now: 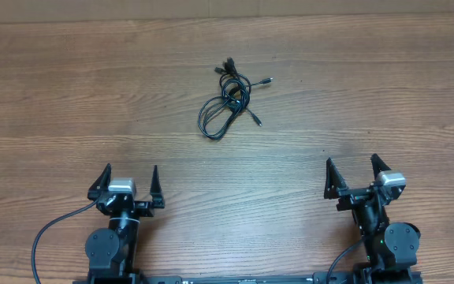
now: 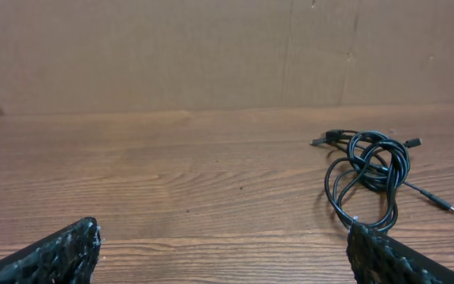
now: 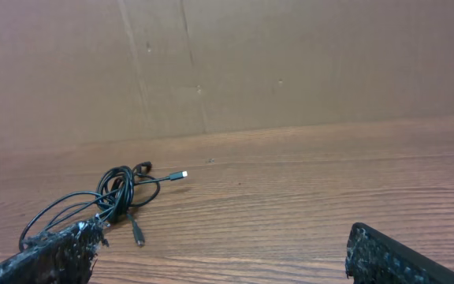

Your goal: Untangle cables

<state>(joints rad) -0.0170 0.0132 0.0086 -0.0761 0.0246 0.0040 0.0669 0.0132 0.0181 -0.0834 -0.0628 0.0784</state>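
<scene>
The cables (image 1: 227, 99) lie in one tangled black bundle on the wooden table, at the far middle, with plug ends sticking out to the right and at the top. The bundle also shows in the left wrist view (image 2: 369, 177) at the right, and in the right wrist view (image 3: 109, 197) at the left. My left gripper (image 1: 127, 183) is open and empty near the front left edge, well short of the cables. My right gripper (image 1: 355, 175) is open and empty near the front right edge.
The wooden table (image 1: 369, 87) spreads across the view. A brown cardboard wall (image 2: 211, 47) stands along its far edge. Thick black wires run from both arm bases at the front edge.
</scene>
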